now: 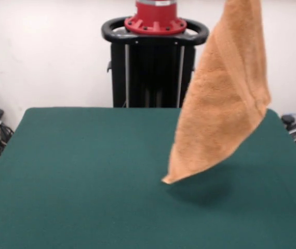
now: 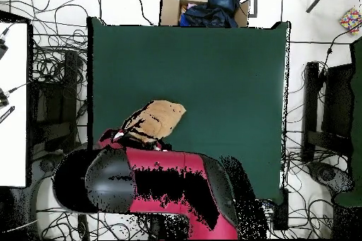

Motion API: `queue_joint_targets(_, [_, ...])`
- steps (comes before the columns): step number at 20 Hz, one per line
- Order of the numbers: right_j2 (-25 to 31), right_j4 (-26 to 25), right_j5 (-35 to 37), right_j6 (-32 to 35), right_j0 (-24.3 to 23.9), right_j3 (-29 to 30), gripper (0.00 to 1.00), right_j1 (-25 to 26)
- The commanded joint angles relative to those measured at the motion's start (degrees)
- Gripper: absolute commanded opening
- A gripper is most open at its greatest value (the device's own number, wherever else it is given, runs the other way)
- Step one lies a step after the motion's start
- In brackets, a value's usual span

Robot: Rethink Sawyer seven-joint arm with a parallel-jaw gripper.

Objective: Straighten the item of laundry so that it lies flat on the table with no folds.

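Orange terry hand towel hangs lengthwise from above, lowest corner just clear of the green table; gripper hidden, so its state cannot be told.

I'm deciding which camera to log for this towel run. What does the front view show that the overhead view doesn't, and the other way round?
Front view only: the towel hangs full length, its lowest corner just above the table, with a shadow beneath; the pedestal stands behind. Overhead only: the red and black arm and a cardboard box of dark cloth. Both show towel and green table; neither shows the gripper.
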Motion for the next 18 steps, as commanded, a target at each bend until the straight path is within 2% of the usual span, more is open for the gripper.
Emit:
queue_joint_targets(1, [4.86, 0.05, 9.38, 5.66, 3.53, -4.31, 0.00, 1.88])
queue_joint_targets(10, [4.64, -0.01, 14.00, 11.34, 7.28, -13.55, 0.00, 6.69])
queue_joint_targets(18, [3.15, 0.79, 13.32, 12.15, 8.94, -16.29, 0.00, 9.25])
